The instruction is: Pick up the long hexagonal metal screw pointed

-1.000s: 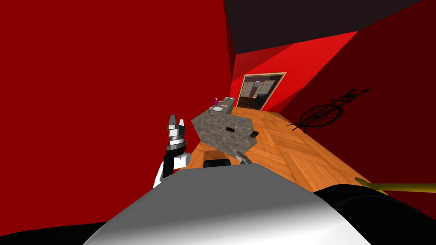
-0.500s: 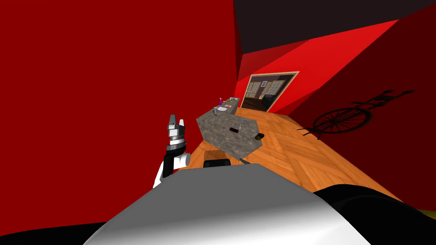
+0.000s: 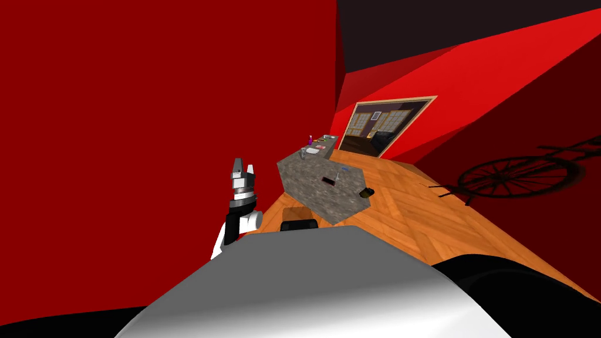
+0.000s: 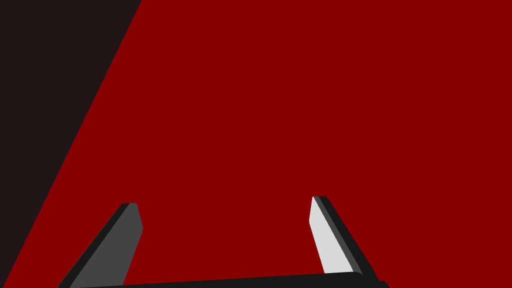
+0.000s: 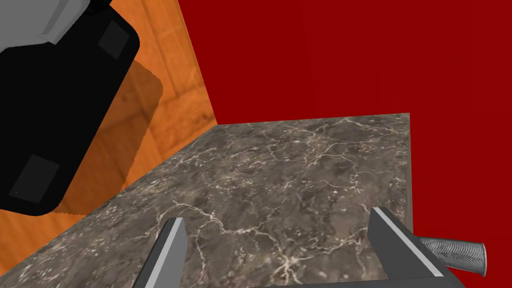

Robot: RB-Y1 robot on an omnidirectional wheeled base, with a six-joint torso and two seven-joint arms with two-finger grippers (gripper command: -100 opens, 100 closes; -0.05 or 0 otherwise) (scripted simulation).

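A grey marbled counter (image 3: pixel 320 191) stands ahead of me on the wooden floor. Small things lie on it: a dark flat rectangle (image 3: pixel 328 181) and a thin pale sliver (image 3: pixel 339 172), too small to name as the screw. My right gripper (image 5: pixel 277 218) hovers open over the counter top (image 5: pixel 300 170) with nothing between its fingers. A grey mesh-textured cylinder (image 5: pixel 455 254) pokes out just beyond one finger, at the counter's edge. My left gripper (image 3: pixel 242 168) is raised beside the red wall, open and empty (image 4: pixel 223 201).
Further along the counter stand a purple bottle (image 3: pixel 310 139), a small cup (image 3: pixel 303 153) and a white dish (image 3: pixel 313 150). A dark small object (image 3: pixel 367 192) sits on the edge of the counter. A doorway (image 3: pixel 384 125) opens beyond. A spinning wheel (image 3: pixel 516 175) stands right.
My head view has swung, so the counter and doorway have slid right in the picture. The right gripper's tip has dropped out of sight behind my chest. The left arm has not moved.
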